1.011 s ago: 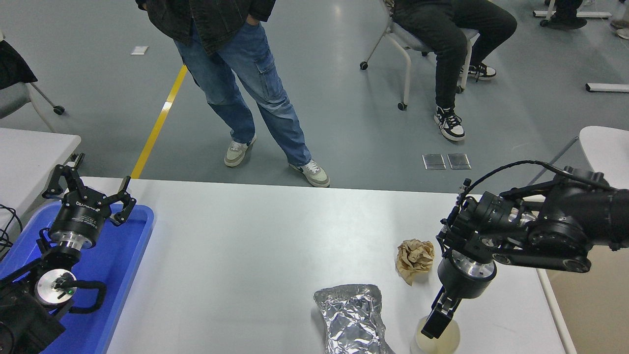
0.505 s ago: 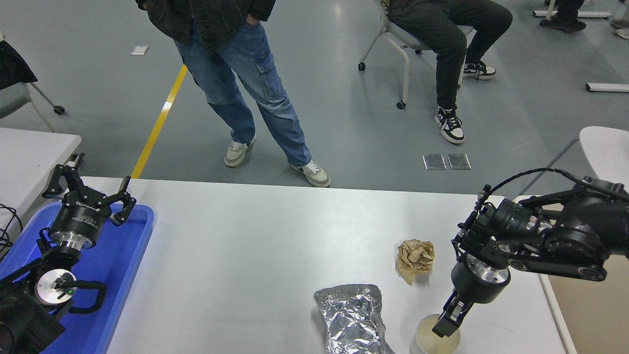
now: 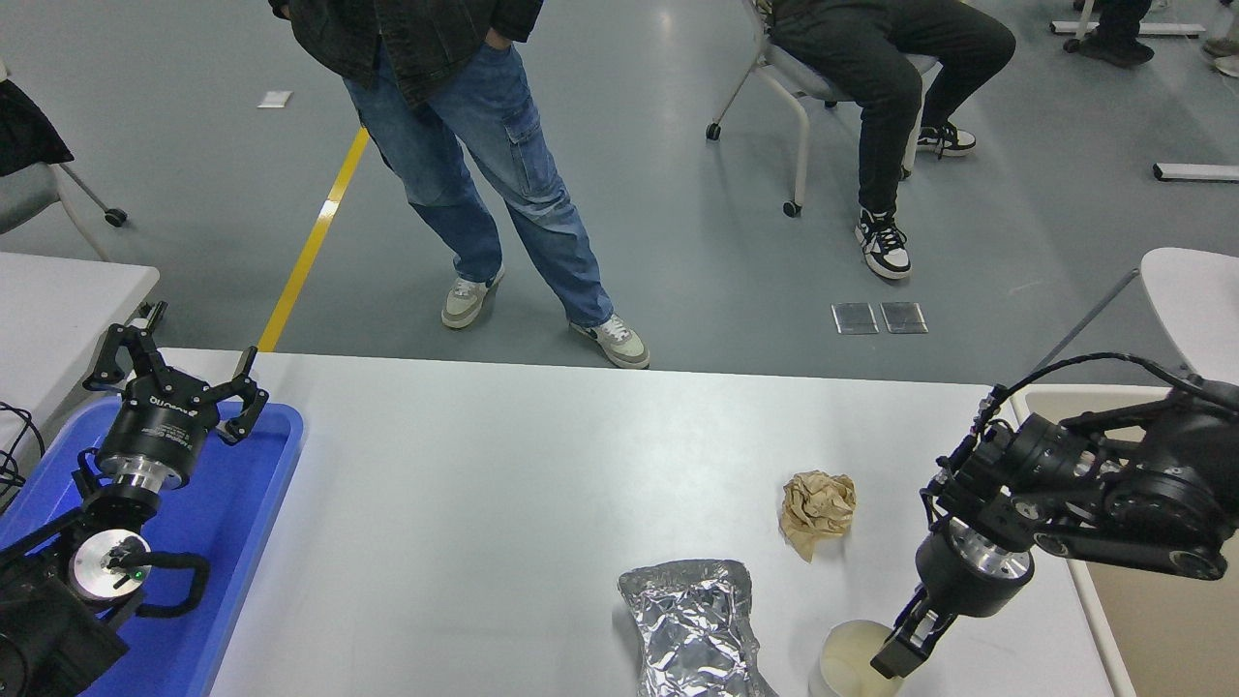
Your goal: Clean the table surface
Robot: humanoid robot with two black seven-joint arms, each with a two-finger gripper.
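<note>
Now: right gripper [image 3: 900, 653] at the cup [image 3: 852, 663], near edge of the table surface [image 3: 503, 465].
Right fingers point down at the cup's right rim; they are closing on it. Foil pack [image 3: 692, 624] lies just left of the cup, crumpled brown paper [image 3: 818, 511] beyond it. Left gripper [image 3: 174, 387], far left of the cup, fingers spread and released, over the blue tray [image 3: 247, 542].
</note>
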